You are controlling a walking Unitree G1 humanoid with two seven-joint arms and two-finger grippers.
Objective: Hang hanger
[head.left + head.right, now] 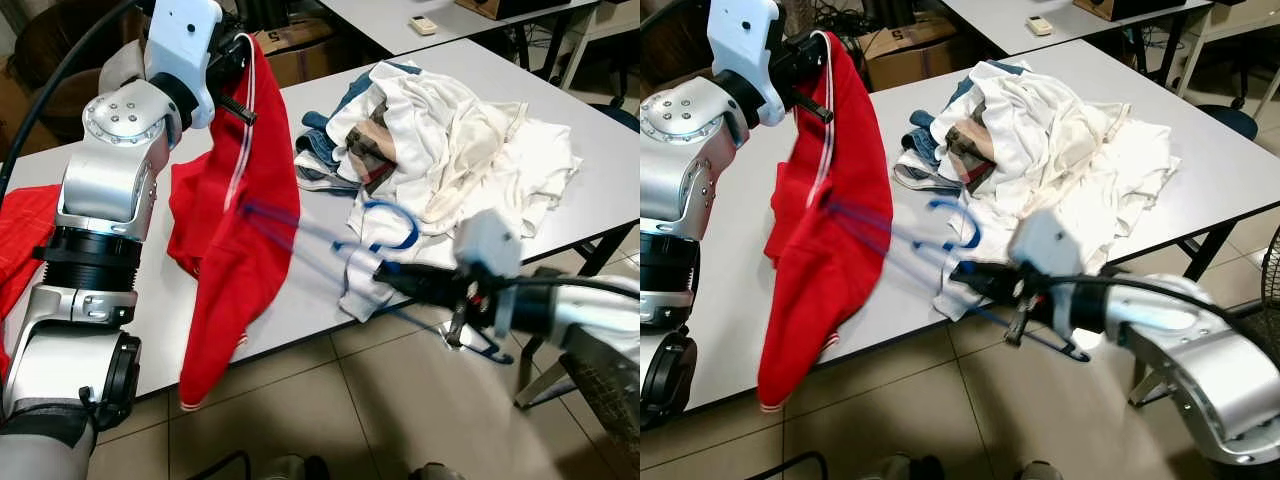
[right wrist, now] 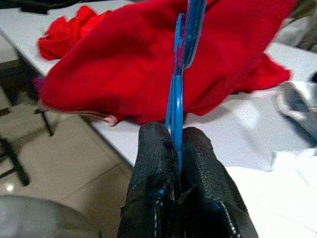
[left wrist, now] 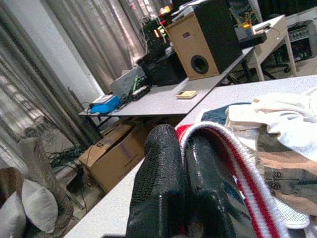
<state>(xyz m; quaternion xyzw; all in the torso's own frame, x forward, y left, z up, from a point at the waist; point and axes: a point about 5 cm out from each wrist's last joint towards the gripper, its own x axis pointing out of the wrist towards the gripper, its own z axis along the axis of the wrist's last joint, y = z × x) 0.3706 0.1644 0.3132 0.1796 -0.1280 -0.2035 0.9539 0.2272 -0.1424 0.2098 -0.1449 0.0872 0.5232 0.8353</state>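
Hanger [image 1: 330,235]: thin blue wire or plastic, light, springy, blurred at frame centre, one end reaching into the red garment [image 1: 235,240]. Right gripper [image 2: 176,148] has its jaws closed on the hanger's edge; this narrow hold likely lets it pivot. Left gripper [image 3: 181,168], upper left, has its jaws clamped on the garment's striped collar. Garment is soft and limp, draping over the worktop [image 1: 600,180] edge. Grip near the hook for control.

— How is the light?
— Bright and even, with soft shadows under the table [image 1: 600,190].
— Any blur?
— Yes: the blue hanger [image 1: 390,240] smears, and the right arm [image 1: 1160,340] at lower right is soft. Close fingers [image 2: 153,198] are unfocused.
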